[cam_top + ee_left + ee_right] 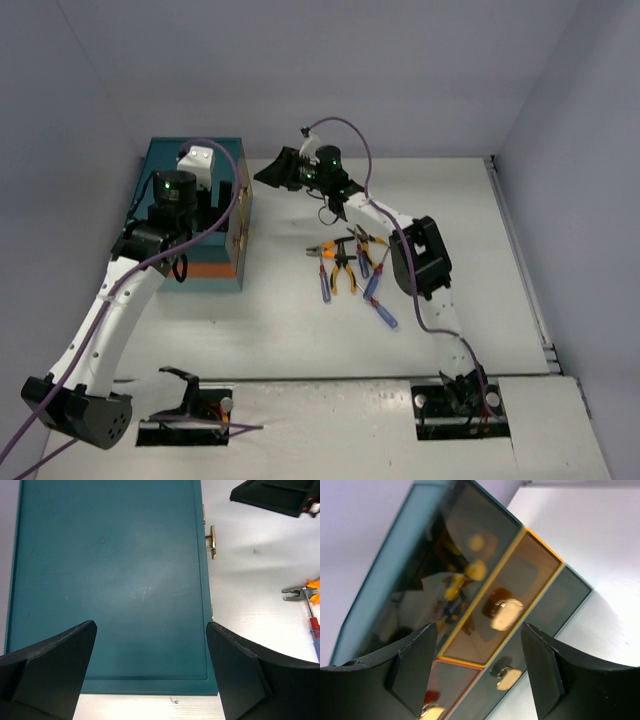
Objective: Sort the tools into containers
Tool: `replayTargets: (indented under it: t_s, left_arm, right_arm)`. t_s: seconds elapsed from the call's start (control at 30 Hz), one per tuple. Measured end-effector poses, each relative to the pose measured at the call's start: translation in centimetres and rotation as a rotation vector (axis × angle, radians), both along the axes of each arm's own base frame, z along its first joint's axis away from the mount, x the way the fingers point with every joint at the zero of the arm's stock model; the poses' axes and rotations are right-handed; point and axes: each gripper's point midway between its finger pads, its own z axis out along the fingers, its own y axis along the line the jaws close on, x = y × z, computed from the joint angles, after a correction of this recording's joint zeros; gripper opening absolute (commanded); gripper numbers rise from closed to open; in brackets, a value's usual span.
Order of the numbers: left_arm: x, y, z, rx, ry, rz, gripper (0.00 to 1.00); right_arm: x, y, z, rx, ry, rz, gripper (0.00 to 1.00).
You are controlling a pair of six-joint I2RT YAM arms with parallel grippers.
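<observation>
Spotting the teal chest (232,158) at the left rear of the white worktop (300,340), with its drawer side facing right toward the tools. Holding the left gripper (150,630) directly above the chest's flat top, with jaws spread wide and clamping nothing. Hanging the right gripper (477,630) just off the drawer side, aimed at the orange-edged drawer front (530,570). Showing jaws apart there too, with nothing between them. Framing that drawer's brass knob (506,614) in the gap beyond the tips; not managing to tell whether touching or just short of it. Catching more knobs lower in the same wrist view. Finding the tools (348,268) lying loose in one cluster on the worktop, right of the chest and apart from it, beneath the right arm. Picking out orange-handled pliers (342,272) in the middle and blue-handled screwdrivers (382,312) fanning out beside them.
</observation>
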Motion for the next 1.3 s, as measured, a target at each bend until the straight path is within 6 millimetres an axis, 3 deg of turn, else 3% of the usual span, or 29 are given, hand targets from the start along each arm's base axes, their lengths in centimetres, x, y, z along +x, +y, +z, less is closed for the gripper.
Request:
replayTargets:
  t_s: [0.3,0.4,0.83,1.3]
  left_arm:
    - [-1.1,0.8,-0.2,0.038,0.011,0.015,0.89]
    - [-1.2,0.8,-0.1,0.039,0.006,0.015,0.89]
    - [-1.4,0.7,-0.8,0.046,0.026,0.009,0.89]
    - [-1.6,0.8,-0.9,0.051,0.032,0.007,0.89]
  right_arm:
    - [1.2,2.0,-6.1,0.106,0.149,0.040,0.68]
    - [1.3,2.6,-6.2,0.169,0.168,0.061,0.68]
    - [0.4,4.1,-2.5,0.347,0.123,0.156,0.65]
    - [0.5,4.9,-4.7,0.317,0.131,0.118,0.61]
